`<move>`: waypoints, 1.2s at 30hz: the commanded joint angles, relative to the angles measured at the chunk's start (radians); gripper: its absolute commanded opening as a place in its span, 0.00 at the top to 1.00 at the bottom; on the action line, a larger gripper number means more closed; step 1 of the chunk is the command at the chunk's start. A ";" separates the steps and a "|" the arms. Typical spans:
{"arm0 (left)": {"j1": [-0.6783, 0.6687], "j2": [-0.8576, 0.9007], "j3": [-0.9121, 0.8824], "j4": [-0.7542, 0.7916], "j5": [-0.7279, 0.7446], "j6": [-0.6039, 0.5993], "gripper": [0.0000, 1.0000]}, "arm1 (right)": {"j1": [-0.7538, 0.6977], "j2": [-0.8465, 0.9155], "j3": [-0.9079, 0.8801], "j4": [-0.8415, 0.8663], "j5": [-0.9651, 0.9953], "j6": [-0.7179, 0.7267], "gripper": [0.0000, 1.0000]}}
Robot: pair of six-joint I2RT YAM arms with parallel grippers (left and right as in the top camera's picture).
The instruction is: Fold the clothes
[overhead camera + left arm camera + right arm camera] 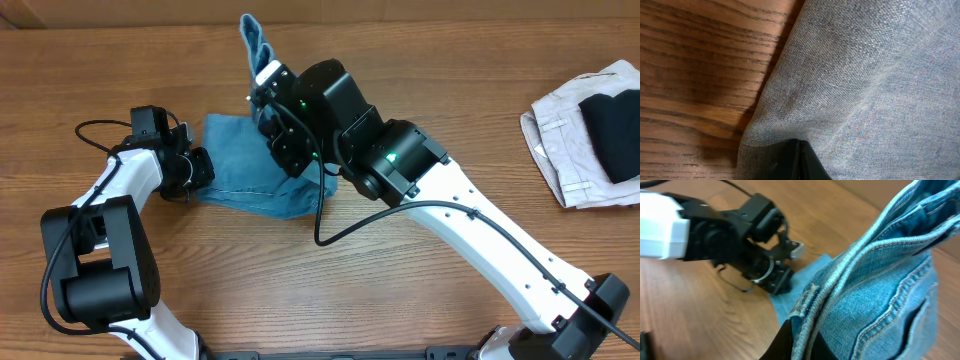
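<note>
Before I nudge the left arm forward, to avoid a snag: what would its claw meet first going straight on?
The light-blue jeans. The left claw points right into the denim, which already lies at its fingertips. Nothing else shows in between.

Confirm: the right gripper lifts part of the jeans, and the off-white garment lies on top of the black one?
No. In the overhead view the black garment lies on top of the off-white garment. The right gripper does lift part of the jeans.
</note>
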 commanded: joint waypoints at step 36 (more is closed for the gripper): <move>-0.020 0.022 -0.038 -0.015 0.022 -0.014 0.96 | 0.064 0.277 0.027 0.180 -0.289 0.013 0.94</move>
